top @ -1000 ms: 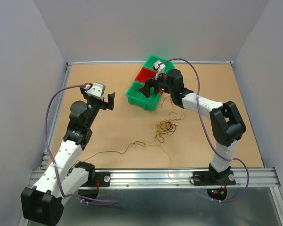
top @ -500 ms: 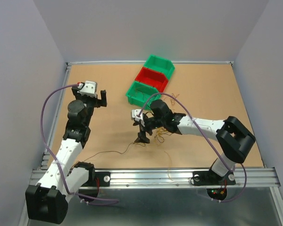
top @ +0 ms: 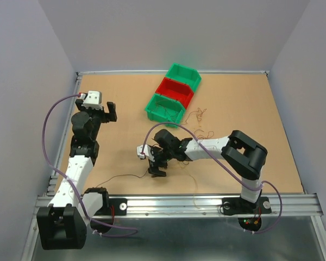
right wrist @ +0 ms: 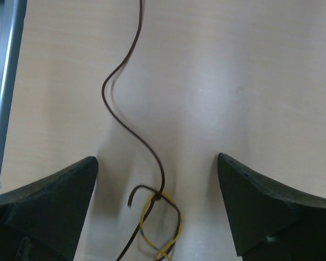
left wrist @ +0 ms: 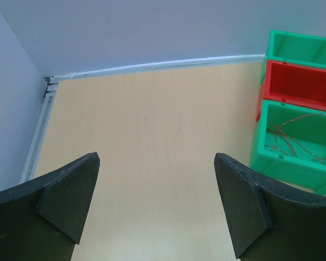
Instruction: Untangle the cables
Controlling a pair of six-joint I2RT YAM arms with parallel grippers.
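The cables are thin brown and yellow wires. A long brown wire (top: 119, 176) trails left along the table front. In the right wrist view this brown wire (right wrist: 131, 128) runs down to a small knot with a yellow loop (right wrist: 162, 228). My right gripper (top: 155, 167) is open and low over that knot, which lies between its fingers (right wrist: 157, 159). Loose curly strands (top: 198, 115) lie by the bins, and more wires (left wrist: 293, 142) lie inside the near green bin. My left gripper (top: 110, 112) is open and empty at the back left (left wrist: 156, 156).
Three bins stand in a diagonal row at the back: green (top: 186, 76), red (top: 175, 91), green (top: 164, 109). A metal rail (top: 168, 204) runs along the front edge with a wire strand hanging over it. Walls enclose the table.
My right arm swung from over the bins down to the front middle of the table, onto the wire's knotted end. My left arm drew back towards the left wall.
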